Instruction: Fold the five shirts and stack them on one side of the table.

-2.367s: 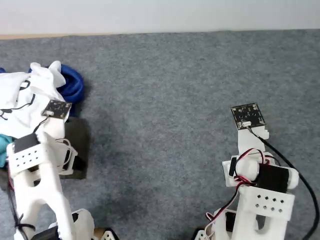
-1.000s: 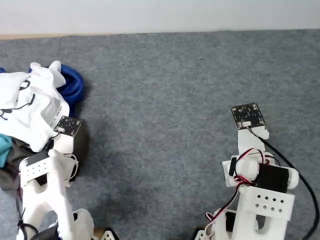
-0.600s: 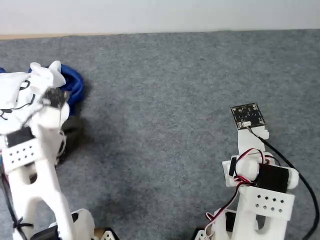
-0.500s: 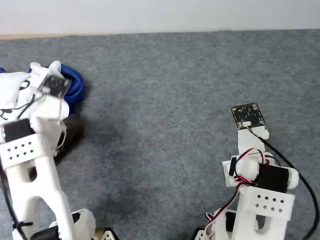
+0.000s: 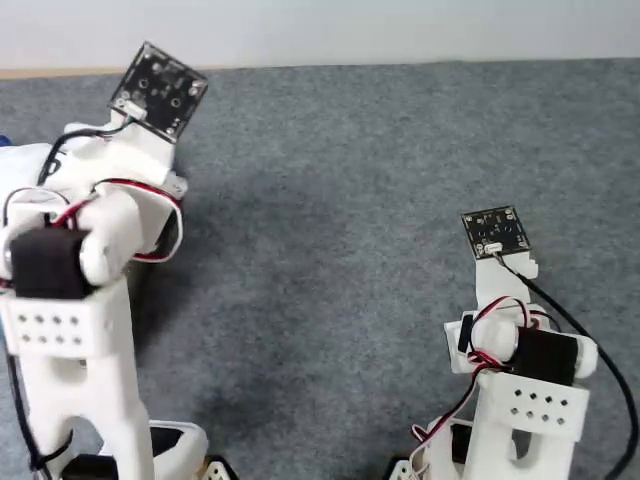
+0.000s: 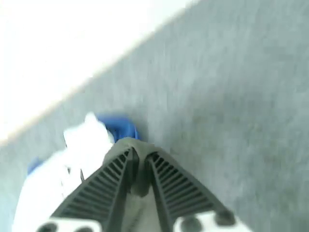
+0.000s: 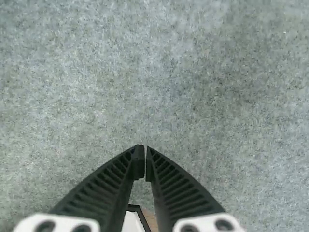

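The left tool (image 6: 139,153) is hanging high above a white shirt (image 6: 82,145), and its two halves are pressed close together. Something dark is sitting right at its tips, but I cannot tell if it is pinching a bit of cloth or nothing at all.

The white shirt is lying crumpled, and a blue shirt (image 6: 123,126) is peeking out from behind it, touching it. Both are lying at the left side of the grey desk (image 5: 350,150). They are bunched up, not flat, so I am guessing no folding is done yet.

I am thinking the left arm (image 5: 90,250) is standing so tall so that one shirt can be pulled up and away without dragging the others along.

The right tool (image 7: 145,150) is pressed together too, holding nothing. It is pointing down at bare desk, well apart from the shirts. The right arm (image 5: 510,340) is probably waiting there on purpose. A shirt needs open desk to be spread flat, and two tools to hold its corners.
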You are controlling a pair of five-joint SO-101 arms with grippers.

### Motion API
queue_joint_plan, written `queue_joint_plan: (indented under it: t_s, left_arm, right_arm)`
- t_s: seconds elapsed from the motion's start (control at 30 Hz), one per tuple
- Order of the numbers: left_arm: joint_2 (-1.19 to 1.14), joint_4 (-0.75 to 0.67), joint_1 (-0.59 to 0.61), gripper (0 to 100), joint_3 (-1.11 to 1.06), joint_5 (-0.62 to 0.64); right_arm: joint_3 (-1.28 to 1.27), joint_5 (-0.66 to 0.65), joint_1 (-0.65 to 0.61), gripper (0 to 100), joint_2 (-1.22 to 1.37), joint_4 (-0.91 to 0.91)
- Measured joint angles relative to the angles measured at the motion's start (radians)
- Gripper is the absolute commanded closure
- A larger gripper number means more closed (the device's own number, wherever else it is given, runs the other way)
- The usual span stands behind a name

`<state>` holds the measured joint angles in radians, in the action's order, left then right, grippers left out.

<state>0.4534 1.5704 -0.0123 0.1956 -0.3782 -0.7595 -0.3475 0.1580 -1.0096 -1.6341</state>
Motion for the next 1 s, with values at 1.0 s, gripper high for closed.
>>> queue_joint_plan:
  t_s: [1.0]
  left_arm:
    - [-0.183,-0.272,-0.427,100,0.279,0.003]
  right_arm:
    - [0.0,0.0,0.0,98.8,0.0,-0.015]
